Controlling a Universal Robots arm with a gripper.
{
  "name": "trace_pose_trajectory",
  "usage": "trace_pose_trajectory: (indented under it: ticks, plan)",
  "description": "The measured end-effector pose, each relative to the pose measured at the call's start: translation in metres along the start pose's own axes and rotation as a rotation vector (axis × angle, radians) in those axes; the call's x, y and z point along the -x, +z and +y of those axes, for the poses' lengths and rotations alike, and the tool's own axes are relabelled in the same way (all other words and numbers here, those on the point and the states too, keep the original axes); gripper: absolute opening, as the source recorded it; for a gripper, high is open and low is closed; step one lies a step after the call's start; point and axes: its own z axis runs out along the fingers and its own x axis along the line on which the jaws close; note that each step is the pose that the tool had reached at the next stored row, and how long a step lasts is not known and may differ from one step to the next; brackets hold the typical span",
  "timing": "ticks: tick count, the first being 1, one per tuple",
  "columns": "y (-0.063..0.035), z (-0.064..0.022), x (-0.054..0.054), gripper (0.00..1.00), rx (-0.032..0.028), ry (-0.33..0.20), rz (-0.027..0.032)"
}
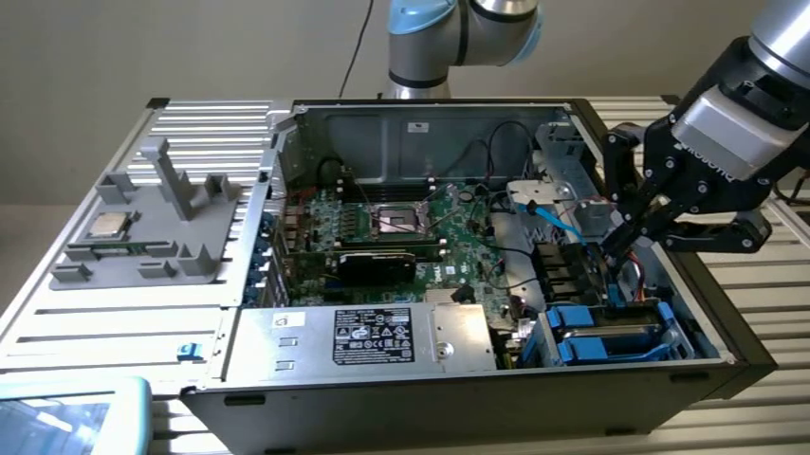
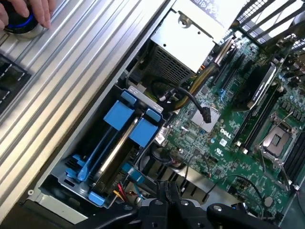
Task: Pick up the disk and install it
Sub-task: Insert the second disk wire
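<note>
Blue plastic-framed flat disk point(image 2: 112, 157) in bay

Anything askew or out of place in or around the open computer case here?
Nothing stands out. The blue-framed silver disk sits edgewise and square in its drive cage, and the black gripper hangs shut over the case.

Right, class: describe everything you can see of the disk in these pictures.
The disk sits on edge in the drive cage at the case's corner, so you see a thin silver-grey metal edge between blue plastic carrier rails with broad blue end tabs. In the exterior view it lies at the case's near right corner, beside the power supply. The shut gripper hangs above it, apart from it. Red and yellow wires run near its end.
</note>
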Motion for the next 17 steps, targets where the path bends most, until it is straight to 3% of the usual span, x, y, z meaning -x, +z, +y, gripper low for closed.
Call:
trace_pose_trajectory:
  ticks: [3,5,11,13,17]
  plan:
    - [0.0000,0.0000,0.0000,0.11,-0.0017,-0.041,-0.0079]
    - [-0.0001,-0.0001,0.0001,0.11,-0.0045,-0.069,-0.0090]
    - [0.0000,0.0000,0.0000,0.11,-0.0235,-0.155,0.0127]
    - [0.0000,-0.0001,0.0000,0.11,-0.0274,-0.186,0.0184]
    - [0.0000,0.0000,0.0000,0.11,-0.0255,-0.257,0.0268]
